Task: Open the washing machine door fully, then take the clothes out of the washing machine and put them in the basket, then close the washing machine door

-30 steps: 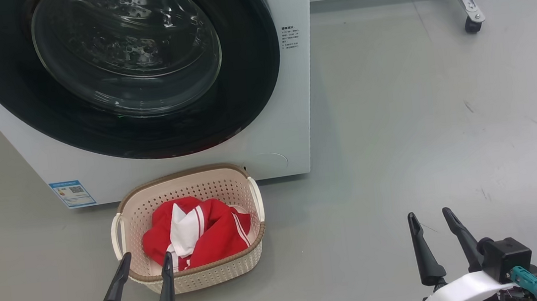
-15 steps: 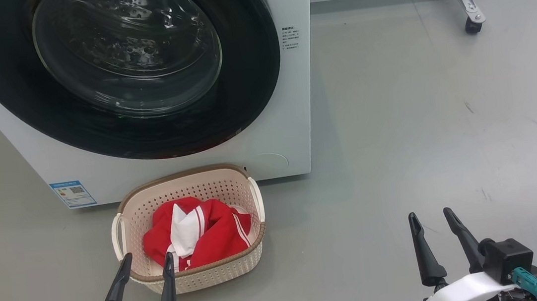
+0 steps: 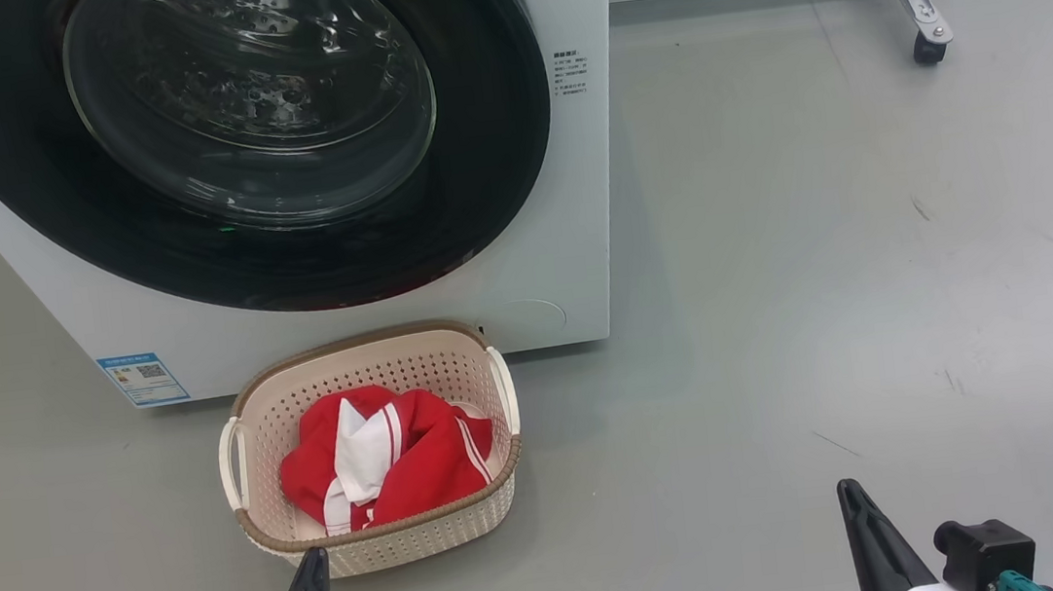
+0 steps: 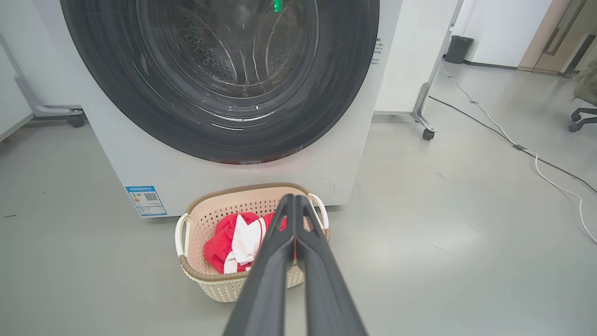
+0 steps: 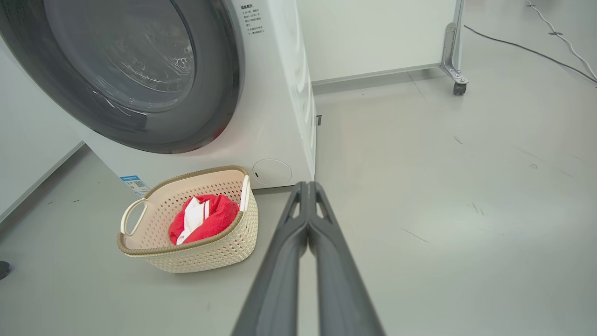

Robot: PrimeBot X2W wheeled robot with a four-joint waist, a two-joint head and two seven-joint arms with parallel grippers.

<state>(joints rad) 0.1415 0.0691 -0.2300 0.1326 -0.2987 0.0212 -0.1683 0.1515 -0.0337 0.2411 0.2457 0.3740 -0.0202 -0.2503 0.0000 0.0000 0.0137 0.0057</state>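
The white washing machine (image 3: 562, 262) fills the upper left, and its black-rimmed glass washing machine door (image 3: 254, 119) lies closed against the front. On the floor before it stands the cream basket (image 3: 251, 422), holding the red and white clothes (image 3: 387, 462). My left gripper (image 3: 312, 561) is shut and empty, low at the near side of the basket; in its wrist view the left gripper (image 4: 295, 200) has its fingers pressed together. My right gripper (image 3: 849, 492) is shut and empty over bare floor at the lower right, its tips closed in the right wrist view (image 5: 308, 186).
A white panel on a metal leg with a caster (image 3: 926, 48) stands at the back right. A cable (image 4: 536, 158) trails over the grey floor to the right, with a dark bin (image 4: 458, 49) and a chair base (image 4: 580, 119) farther off.
Both grippers have shut from open and have drawn back toward the bottom edge of the head view. The basket, the clothes and the door have not moved.
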